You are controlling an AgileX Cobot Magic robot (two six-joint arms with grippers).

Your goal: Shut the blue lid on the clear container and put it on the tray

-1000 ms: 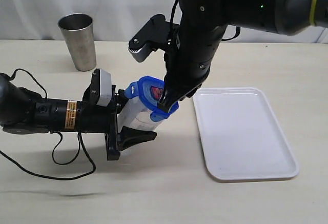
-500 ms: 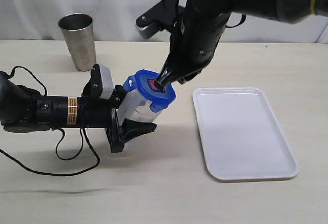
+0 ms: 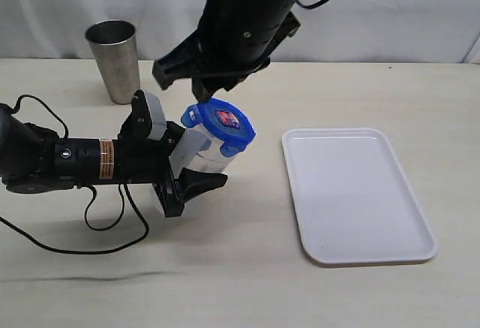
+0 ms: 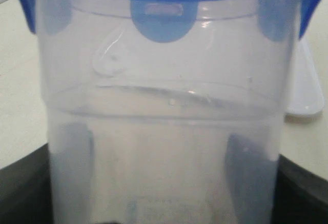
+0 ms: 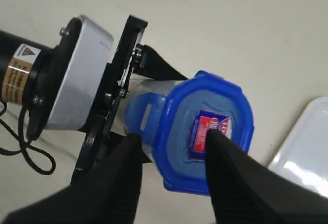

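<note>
exterior view | clear container point(image 3: 193, 151) clamped by left gripper point(image 3: 199, 169) | right gripper point(image 3: 182, 80) apart | blue lid point(image 3: 223, 124) maybe unlatched: pop-off risk

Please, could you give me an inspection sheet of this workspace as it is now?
Surface: beige table, no spills seen.
Job's things: blue lid sits on the clear container, which is tilted; tray white, nothing on it.
Clutter: steel tumbler, upright.
End effectors: left end effector shut on the clear container; right end effector open above the blue lid.
Cables: black cable loops on the table.
Surroundings: white backdrop.
</note>
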